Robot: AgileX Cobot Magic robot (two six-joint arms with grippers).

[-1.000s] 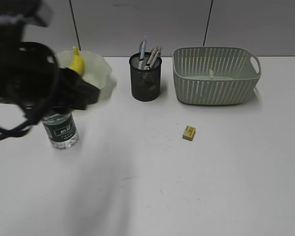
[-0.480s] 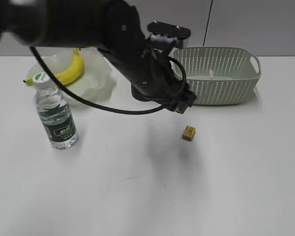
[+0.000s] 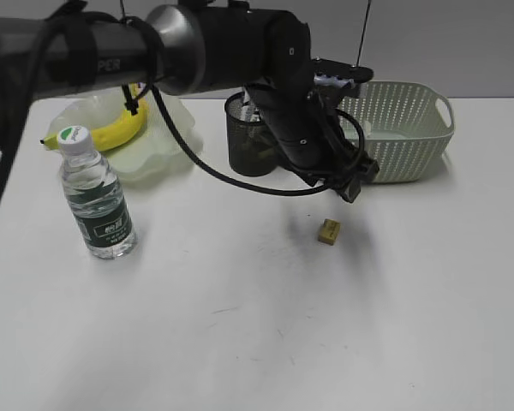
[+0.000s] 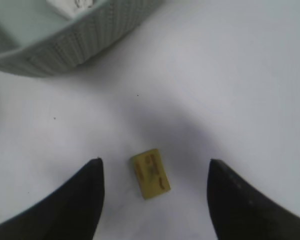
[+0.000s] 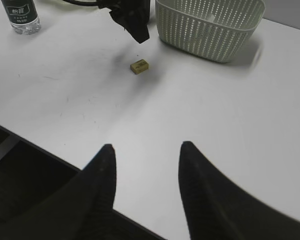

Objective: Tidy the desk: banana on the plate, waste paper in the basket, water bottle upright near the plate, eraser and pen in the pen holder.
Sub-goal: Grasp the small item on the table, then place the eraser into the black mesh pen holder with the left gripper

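One eraser (image 3: 329,231) – small, yellowish-tan, rectangular w/ dark print on top – lies flat on the desk (image 3: 257,342), in front of the basket (image 3: 403,145) and apart from it. One left gripper (image 4: 152,172) hangs above the eraser, jaws spread wide, nothing between them; in the left wrist view the eraser sits between the two dark fingertips, touching neither. The left arm reaches across from the left side of the exterior view, passing in front of the pen holder (image 3: 244,141). One right gripper (image 5: 146,165) is over the near desk edge, well apart from the eraser, jaws parted and empty. One water bottle (image 3: 96,199) stands upright, cap on, just in front of the plate (image 3: 167,150). One banana (image 3: 111,130) lies in that plate. One basket, sage-green, perforated, w/ a white piece of paper (image 4: 72,6) inside. One black mesh pen holder – contents mostly hidden by the arm. Surface: plain white tabletop w/ faint scuff marks. Behind it a grey panelled wall (image 3: 445,38) w/ dark seams.
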